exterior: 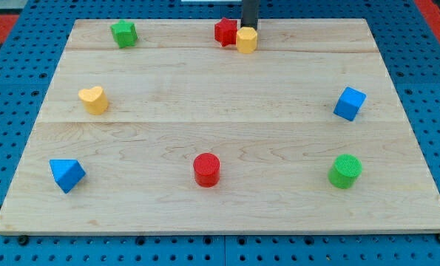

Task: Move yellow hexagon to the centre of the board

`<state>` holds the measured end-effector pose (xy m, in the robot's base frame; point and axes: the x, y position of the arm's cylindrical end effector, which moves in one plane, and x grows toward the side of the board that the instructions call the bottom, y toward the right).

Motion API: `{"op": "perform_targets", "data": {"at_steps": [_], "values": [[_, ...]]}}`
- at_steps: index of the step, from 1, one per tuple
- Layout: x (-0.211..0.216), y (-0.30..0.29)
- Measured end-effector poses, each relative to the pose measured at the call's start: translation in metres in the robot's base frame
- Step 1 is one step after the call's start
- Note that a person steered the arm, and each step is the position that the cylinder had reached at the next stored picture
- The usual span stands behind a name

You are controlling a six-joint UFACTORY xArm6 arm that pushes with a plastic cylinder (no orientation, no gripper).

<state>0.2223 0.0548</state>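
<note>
The yellow hexagon (246, 40) sits near the view's top edge of the wooden board (220, 89), a little right of centre. A red star (225, 32) touches its left side. My tip (249, 28) comes down from the view's top and stands right behind the yellow hexagon, at its top edge, seemingly touching it. The very end of the rod is partly hidden by the hexagon.
A green star (123, 33) lies at the top left. A yellow heart (93, 99) lies at the left, a blue triangle (66, 174) at the bottom left. A red cylinder (206, 169) lies at bottom centre, a green cylinder (345, 171) at bottom right, a blue cube (349, 103) at the right.
</note>
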Motion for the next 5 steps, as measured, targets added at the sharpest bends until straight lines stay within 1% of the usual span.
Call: {"op": "perform_targets", "data": {"at_steps": [2,3,4,5], "values": [[0.053,-0.020],[0.076,-0.014],[0.108,-0.021],[0.130,-0.021]]}}
